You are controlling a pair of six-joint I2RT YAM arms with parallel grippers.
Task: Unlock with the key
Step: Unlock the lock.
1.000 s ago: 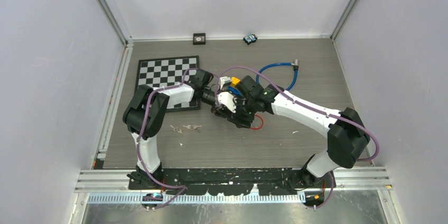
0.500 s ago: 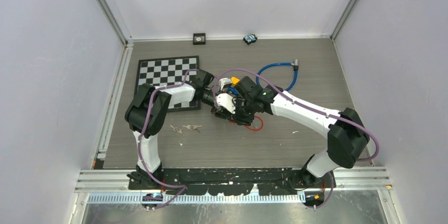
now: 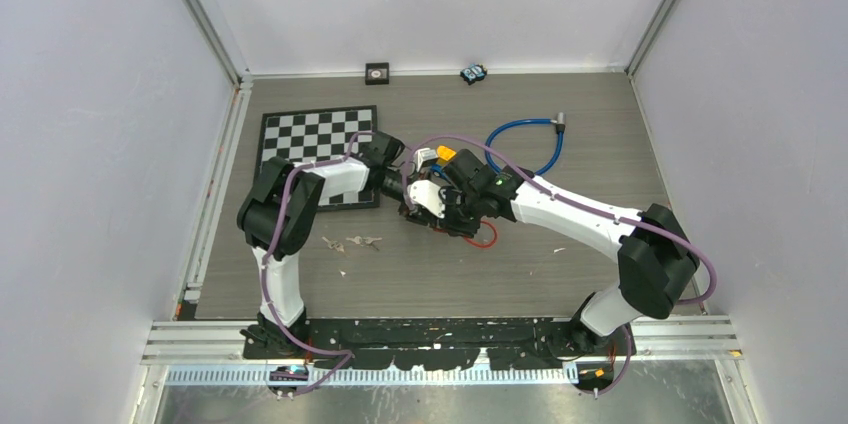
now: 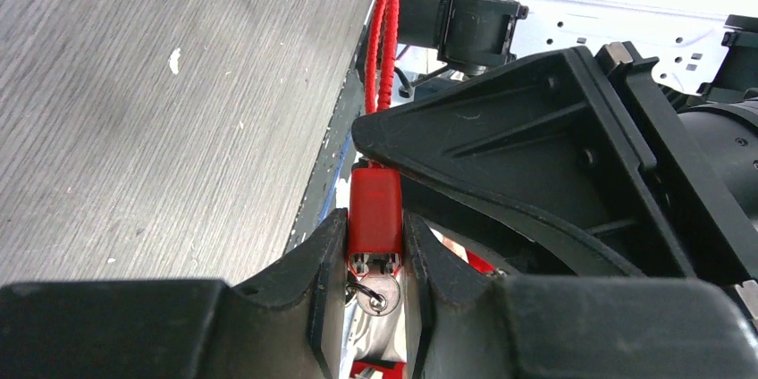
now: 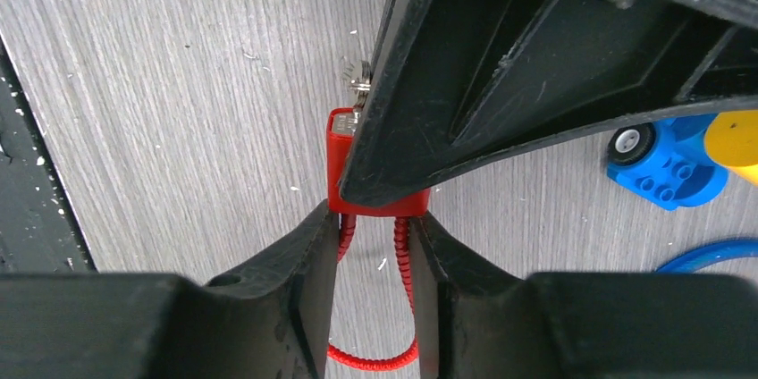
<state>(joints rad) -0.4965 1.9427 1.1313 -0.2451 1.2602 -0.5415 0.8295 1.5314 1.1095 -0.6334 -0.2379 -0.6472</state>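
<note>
A red padlock (image 4: 375,209) is clamped by its body between my left gripper's (image 4: 375,229) fingers. A silver key (image 4: 378,293) sits in its keyhole, on the end facing the left wrist camera. In the right wrist view the padlock (image 5: 341,164) is half hidden by the left finger (image 5: 501,84), with the key's head (image 5: 359,76) poking out beyond it. My right gripper (image 5: 375,223) presses on both strands of the red cable loop (image 5: 374,361) just below the body. From the top view the two grippers meet at mid-table (image 3: 425,199).
A checkerboard mat (image 3: 318,139) lies left of the grippers. A blue hose (image 3: 525,139) curls behind the right arm. A blue and yellow toy (image 5: 670,164) lies close behind the grippers. Two small items (image 3: 377,71) (image 3: 473,73) sit at the back wall. Scraps (image 3: 350,242) dot the table.
The right gripper's fingers have closed in onto the red cable loop, and its wrist has shifted slightly left and to the front. The left gripper has kept its hold and place.
</note>
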